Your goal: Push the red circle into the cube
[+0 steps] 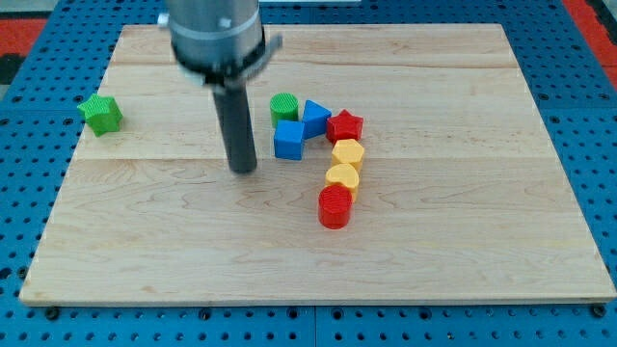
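Observation:
The red circle (335, 206) is a short red cylinder at the lower end of a curved line of blocks. The blue cube (288, 140) lies up and to the left of it. My tip (244, 171) rests on the board just left of the blue cube, apart from it, and well left of the red circle. Between cube and circle the line runs through a yellow block (341, 178) touching the red circle and a yellow hexagon (347, 153) above that.
A green cylinder (283, 106), a blue triangle-like block (315, 118) and a red star (344, 125) cluster above the cube. A green star (100, 113) sits alone near the board's left edge. The wooden board (434, 251) lies on a blue pegboard.

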Controlling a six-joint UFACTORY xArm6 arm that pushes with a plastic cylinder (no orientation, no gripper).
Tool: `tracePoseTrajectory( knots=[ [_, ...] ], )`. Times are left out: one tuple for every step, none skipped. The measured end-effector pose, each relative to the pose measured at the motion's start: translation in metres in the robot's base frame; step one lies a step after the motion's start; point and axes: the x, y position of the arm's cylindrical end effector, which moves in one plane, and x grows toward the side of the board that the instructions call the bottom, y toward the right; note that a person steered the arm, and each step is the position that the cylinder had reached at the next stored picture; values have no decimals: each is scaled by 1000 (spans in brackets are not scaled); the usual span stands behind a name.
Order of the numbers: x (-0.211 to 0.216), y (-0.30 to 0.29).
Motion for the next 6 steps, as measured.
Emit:
tracePoseTrajectory(
  knots=[
    [64,73],
    [71,86],
    [28,112],
    [-3,82],
    [-3,78],
    [-3,72]
  ],
)
